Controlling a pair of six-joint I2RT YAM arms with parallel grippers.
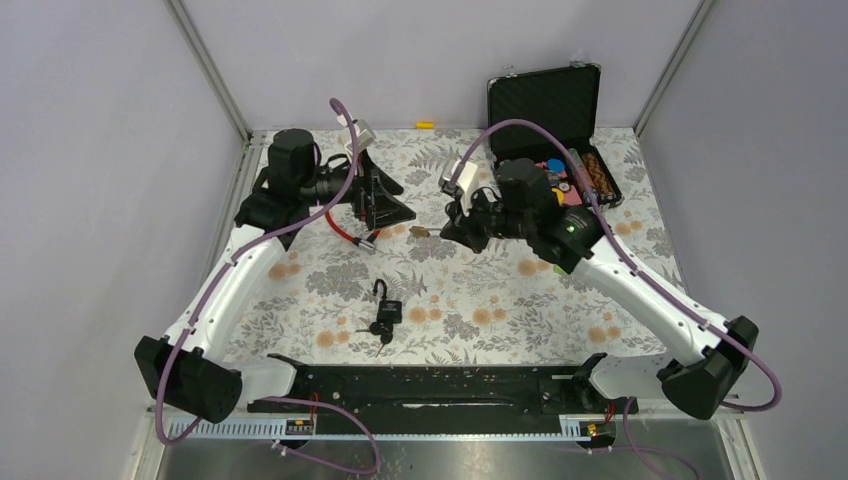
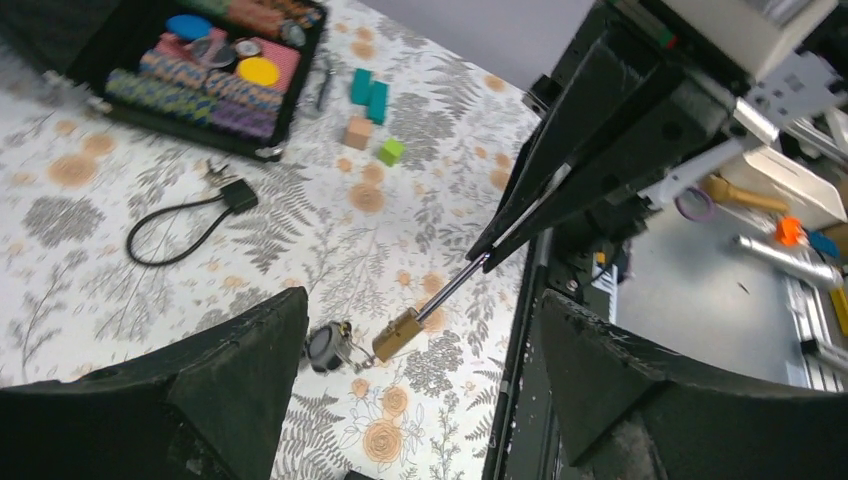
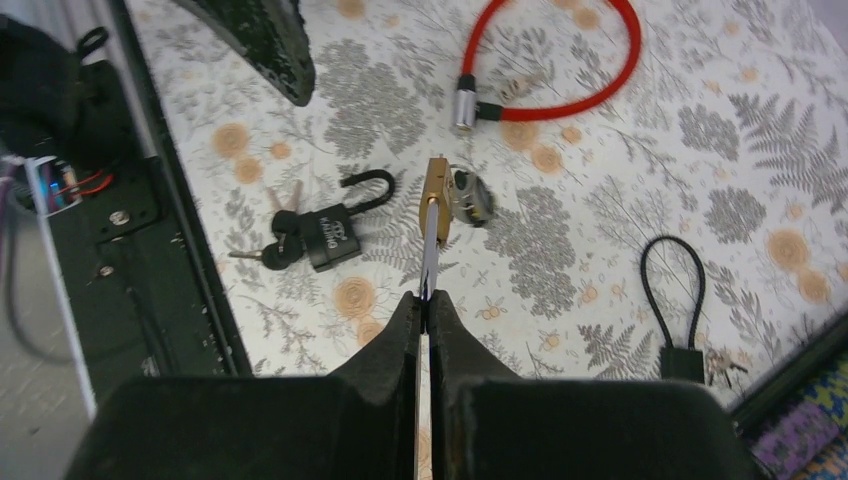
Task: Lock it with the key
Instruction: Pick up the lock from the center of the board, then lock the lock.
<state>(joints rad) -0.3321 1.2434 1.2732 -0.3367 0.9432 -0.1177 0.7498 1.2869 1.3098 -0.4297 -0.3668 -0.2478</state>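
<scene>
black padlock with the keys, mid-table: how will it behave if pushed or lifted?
The black padlock lies flat, so it would probably slide, not roll. Its body is a compact block, likely heavy for its size. The keys stick out loosely at one end; they would probably drag when pushed and dangle when lifted.

I can read no text, number or brand in any of my views. The black padlock [image 3: 330,237] in my right wrist view carries a pale printed mark on its body, but the letters are too small and blurred to make out.
</scene>
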